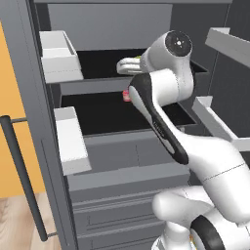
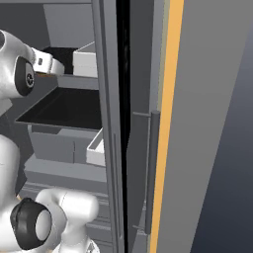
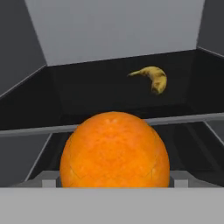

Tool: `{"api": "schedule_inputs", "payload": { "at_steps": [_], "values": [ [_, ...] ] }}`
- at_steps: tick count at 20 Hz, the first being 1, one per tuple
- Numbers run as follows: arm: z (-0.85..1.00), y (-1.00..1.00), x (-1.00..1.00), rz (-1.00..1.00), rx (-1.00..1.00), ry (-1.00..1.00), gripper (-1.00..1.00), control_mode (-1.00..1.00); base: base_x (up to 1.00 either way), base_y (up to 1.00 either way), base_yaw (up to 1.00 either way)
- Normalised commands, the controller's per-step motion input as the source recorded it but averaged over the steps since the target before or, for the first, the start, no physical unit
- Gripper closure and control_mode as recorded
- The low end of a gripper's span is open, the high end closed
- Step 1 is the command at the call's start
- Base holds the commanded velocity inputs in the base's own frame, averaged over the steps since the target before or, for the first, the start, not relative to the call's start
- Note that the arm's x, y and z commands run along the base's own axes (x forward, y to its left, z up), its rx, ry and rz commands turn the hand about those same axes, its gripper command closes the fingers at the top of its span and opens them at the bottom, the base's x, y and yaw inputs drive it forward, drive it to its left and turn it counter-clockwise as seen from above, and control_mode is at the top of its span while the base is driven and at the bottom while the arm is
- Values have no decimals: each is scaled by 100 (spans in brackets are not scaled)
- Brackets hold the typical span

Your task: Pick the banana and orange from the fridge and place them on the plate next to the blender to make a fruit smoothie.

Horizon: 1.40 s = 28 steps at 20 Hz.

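The arm reaches into the open fridge, its hand over the upper black shelf in the left base view, where the gripper is mostly hidden behind the arm's own white wrist. In the hand view the orange looms large and close, sitting right between the two finger tips, whose pale ends just show at either side of it. The jaws stand wide apart with the orange between them; whether the pads press on the fruit or merely flank it cannot be told. The banana lies farther back on the upper black shelf, to the right of the orange and well apart from it, near the rear wall of the fridge. A grey shelf rail crosses the hand view behind the orange. In the left base view a light grey door bin hangs on the left door beside the upper shelf, with another bin below it, and a long black handle runs down the door's outer edge. A small red thing peeps out from behind the arm on the lower shelf; it is too hidden to name. In the right base view the hand enters the fridge beside a bin, above the lower black shelf.
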Motion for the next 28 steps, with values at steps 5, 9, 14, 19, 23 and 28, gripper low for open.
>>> {"api": "schedule_inputs", "payload": {
  "at_steps": [5, 9, 14, 19, 23, 28],
  "values": [
    [0, -32, -100, -1, 2, 0, 100, -100, 0, 0, 0],
    [-7, -28, -99, -1, 1, 0, 100, -100, 0, 0, 0],
    [-20, -25, -84, -1, 0, 0, 100, -100, 0, 0, 0],
    [-32, -32, -59, -2, 0, 2, 100, -100, 0, 0, 0],
    [-51, -2, -24, -1, -2, 14, 100, -100, 0, 0, 0],
    [-29, 0, 0, 0, -3, 16, 100, -100, 0, 0, 0]
  ]
}}
